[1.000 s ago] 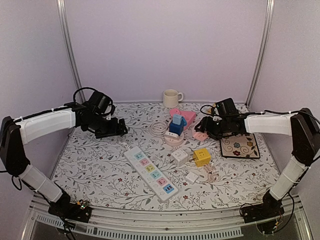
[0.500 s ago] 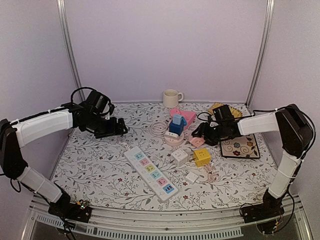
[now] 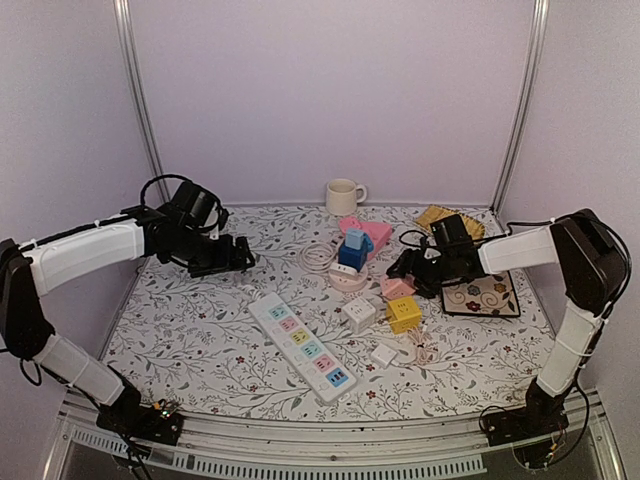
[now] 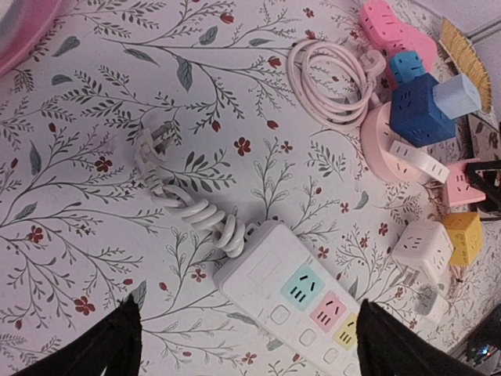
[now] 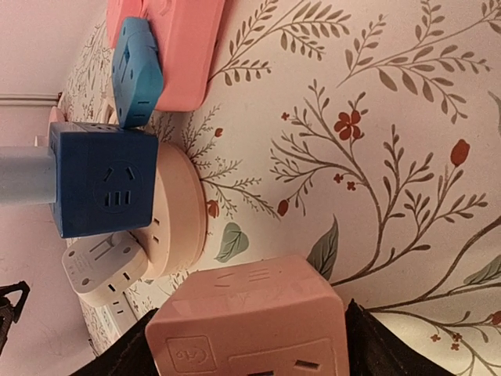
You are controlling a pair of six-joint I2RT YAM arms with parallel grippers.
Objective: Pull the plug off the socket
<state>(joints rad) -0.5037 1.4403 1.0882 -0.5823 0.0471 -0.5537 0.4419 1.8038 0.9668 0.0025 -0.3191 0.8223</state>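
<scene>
A round pink socket (image 3: pixel 348 281) lies mid-table with a blue cube plug (image 3: pixel 352 248) and a white plug (image 3: pixel 343 269) in it; all three also show in the right wrist view: socket (image 5: pixel 178 211), blue cube (image 5: pixel 102 188), white plug (image 5: pixel 102 270). My right gripper (image 3: pixel 404 282) is opening around a pink cube adapter (image 3: pixel 396 290), low over the table just right of the round socket; the cube fills the gap between the fingers in the right wrist view (image 5: pixel 250 329). My left gripper (image 3: pixel 240 255) is open and empty above the strip's cable end.
A white power strip (image 3: pixel 302 346) lies diagonally in front. A white cube (image 3: pixel 359 313), a yellow cube (image 3: pixel 404 313) and a small white charger (image 3: pixel 384 355) lie near it. A pink strip (image 3: pixel 368 232), a coiled cable (image 3: pixel 318 256), a mug (image 3: pixel 343 196) and a floral mat (image 3: pixel 480 292) stand around.
My right gripper has carried the pink cube lower, and its elbow has risen. The left arm has hardly moved.
</scene>
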